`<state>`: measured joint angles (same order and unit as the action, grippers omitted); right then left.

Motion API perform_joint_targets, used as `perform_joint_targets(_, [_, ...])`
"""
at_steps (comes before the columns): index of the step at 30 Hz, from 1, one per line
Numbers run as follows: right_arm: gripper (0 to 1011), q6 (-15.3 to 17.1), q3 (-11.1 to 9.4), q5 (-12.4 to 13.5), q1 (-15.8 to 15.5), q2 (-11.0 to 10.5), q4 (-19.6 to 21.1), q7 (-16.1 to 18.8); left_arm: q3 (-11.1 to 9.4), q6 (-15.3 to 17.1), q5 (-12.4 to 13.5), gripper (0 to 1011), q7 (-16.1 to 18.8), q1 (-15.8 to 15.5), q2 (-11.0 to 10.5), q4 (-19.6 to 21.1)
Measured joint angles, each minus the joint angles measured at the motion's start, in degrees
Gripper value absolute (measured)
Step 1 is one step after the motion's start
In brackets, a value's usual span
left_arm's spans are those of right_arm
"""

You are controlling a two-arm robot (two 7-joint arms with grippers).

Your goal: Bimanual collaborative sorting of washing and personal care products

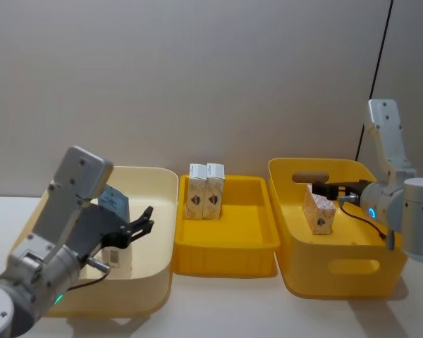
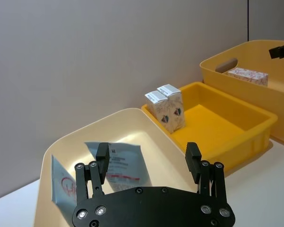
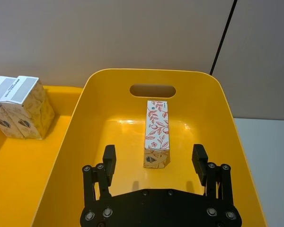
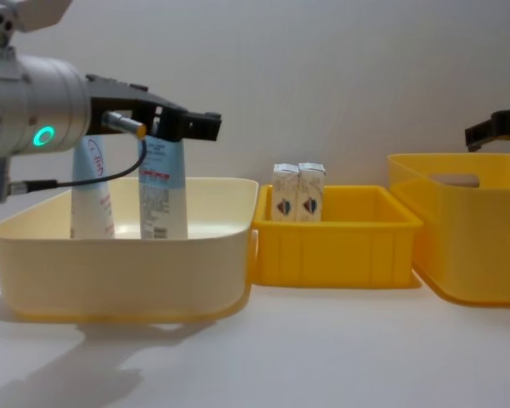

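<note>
Placement: two squeeze tubes [image 4: 163, 191] stand side by side in the cream bin [image 4: 119, 272] at the left of the chest view, crimped ends up, lower ends hidden by the bin wall. A pair of cartons [image 1: 206, 191] stands upright and touching at the back of the shallow yellow tray [image 1: 225, 239], mid-frame in the head view. A single carton [image 3: 157, 132] lies flat in the deep yellow bin [image 1: 338, 271] at the right.
Left gripper [image 2: 147, 153]: fingers spread wide, holding nothing, hovering over the cream bin just above the tube tops.
Right gripper [image 3: 154, 153]: fingers apart, holding nothing, above the deep bin at the right edge of the head view, with the single carton below it.
Tube handling: probably light and soft-walled; the smooth plastic would dent under pressure and could slip. A moderate pinch across the flat faces below the crimp looks safest. Being tall, they may topple.
Carton handling: likely light, stiff thin card with crushable edges; hold across two opposite faces at mid-height.
Materials: bins are smooth moulded plastic with rounded corners, and the deep one has a slot handle. The tray has straighter walls. The table [image 4: 323, 357] is plain white.
</note>
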<state>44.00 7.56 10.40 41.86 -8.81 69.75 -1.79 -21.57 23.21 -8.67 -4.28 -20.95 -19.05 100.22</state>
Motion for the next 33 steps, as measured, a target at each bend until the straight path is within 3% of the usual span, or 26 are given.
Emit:
perform_joint_targets(12, [1001, 0.0, 0.0, 0.0, 0.0, 0.0, 0.0, 0.0, 0.78, 0.88, -0.7, 1003, -1.32, 1.08, -0.22, -0.88])
perform_joint_targets(33, [1001, 0.0, 0.0, 0.0, 0.0, 0.0, 0.0, 0.0, 0.54, -0.47, -1.74, 1003, -5.31, -1.08, 1.61, -9.68])
